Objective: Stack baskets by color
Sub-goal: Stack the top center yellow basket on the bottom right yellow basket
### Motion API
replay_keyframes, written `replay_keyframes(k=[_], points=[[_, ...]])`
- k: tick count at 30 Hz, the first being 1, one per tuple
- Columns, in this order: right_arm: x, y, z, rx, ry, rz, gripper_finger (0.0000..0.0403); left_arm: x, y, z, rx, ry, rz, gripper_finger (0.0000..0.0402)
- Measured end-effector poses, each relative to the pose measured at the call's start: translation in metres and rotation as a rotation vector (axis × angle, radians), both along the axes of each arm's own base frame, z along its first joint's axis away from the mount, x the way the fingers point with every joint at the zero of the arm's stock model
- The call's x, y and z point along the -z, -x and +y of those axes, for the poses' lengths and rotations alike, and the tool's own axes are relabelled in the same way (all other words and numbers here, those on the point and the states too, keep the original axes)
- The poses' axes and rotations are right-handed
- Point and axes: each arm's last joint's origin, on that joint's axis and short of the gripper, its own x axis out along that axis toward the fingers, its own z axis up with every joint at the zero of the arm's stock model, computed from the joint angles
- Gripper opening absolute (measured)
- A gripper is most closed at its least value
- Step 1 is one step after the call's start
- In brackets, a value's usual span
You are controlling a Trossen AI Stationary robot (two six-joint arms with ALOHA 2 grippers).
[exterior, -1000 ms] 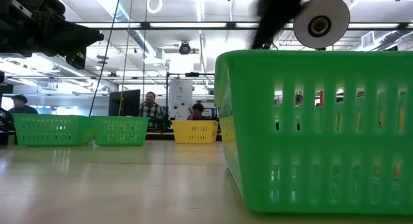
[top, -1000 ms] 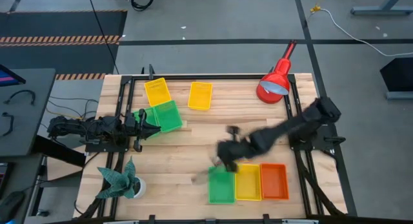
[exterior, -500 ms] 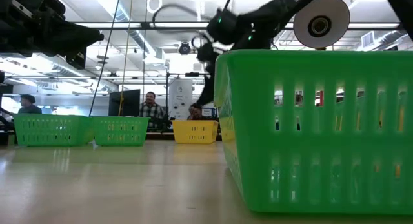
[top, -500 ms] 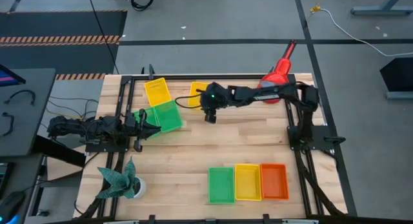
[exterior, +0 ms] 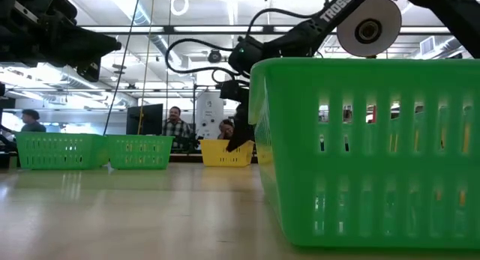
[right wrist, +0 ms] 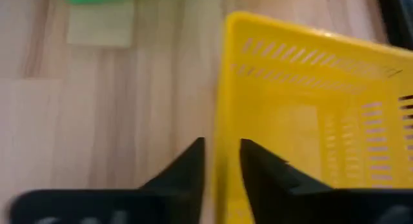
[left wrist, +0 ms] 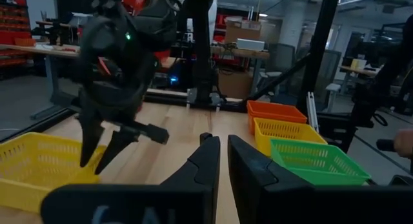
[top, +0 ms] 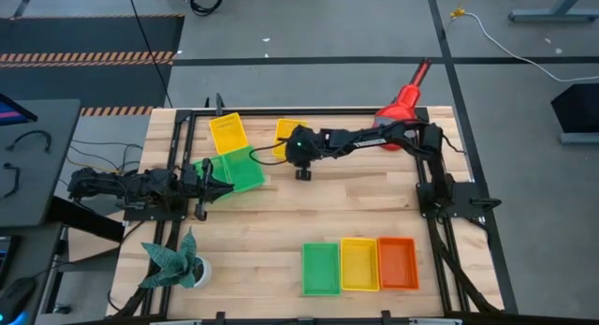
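Observation:
My right gripper [top: 301, 168] [right wrist: 222, 161] reaches to the far middle of the table, slanting down at a yellow basket [top: 284, 136] [right wrist: 310, 121]. It is open, with one finger on each side of the basket's side wall [right wrist: 221, 114]; I cannot tell whether they touch it. Left of that basket stand a second yellow basket [top: 228, 132] and a green basket [top: 243, 168]. Green [top: 321, 267], yellow [top: 359, 264] and orange [top: 397, 262] baskets stand in a row near the front edge. My left gripper [top: 213, 181] [left wrist: 221, 150] waits shut by the left edge.
A red cone-shaded lamp [top: 401, 108] stands at the far right corner, close behind my right arm. A green paper plant [top: 178, 261] sits at the near left. Bare wood lies across the table's middle. People sit in the room behind the table [exterior: 177, 125].
My right gripper has swung from above the green basket at the near edge across the table toward the far edge, then come down at the yellow basket in the far middle. No basket has moved.

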Motion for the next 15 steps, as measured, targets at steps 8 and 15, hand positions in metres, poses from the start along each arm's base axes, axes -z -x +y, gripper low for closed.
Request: replay_keyframes(k=[8, 15], points=[[-0.045, 0.009, 0.073, -0.088, 0.109, 0.053, 0.0010, 0.000, 0.000, 0.000, 0.000, 0.001, -0.001, 0.0036], [-0.115, 0.073, 0.206, -0.192, 0.099, 0.056, 0.0008, 0.000, 0.000, 0.000, 0.000, 0.000, -0.002, 0.0030]])
